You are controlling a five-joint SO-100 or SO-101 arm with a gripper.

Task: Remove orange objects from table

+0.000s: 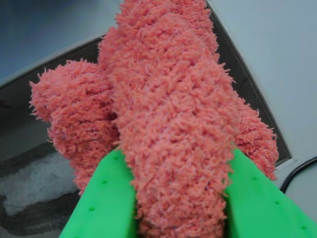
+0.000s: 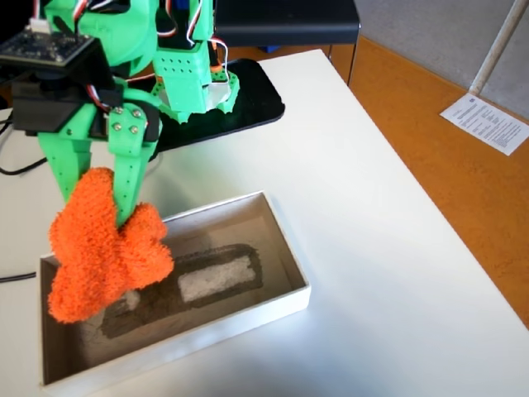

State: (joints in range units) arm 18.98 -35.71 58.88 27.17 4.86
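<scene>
A fuzzy orange cloth object (image 2: 103, 248) hangs from my green gripper (image 2: 99, 194), which is shut on its top. It dangles over the left part of a shallow white box (image 2: 289, 248), its lower end at about the box rim. In the wrist view the orange object (image 1: 168, 114) fills most of the frame, pinched between the two green fingers (image 1: 106, 203). Part of the box floor is hidden behind it.
The box floor holds a dark insert with a pale patch (image 2: 216, 277). The arm's black base plate (image 2: 248, 103) sits behind the box. A black cable (image 1: 299, 171) runs at the right of the wrist view. A paper sheet (image 2: 489, 122) lies on the floor.
</scene>
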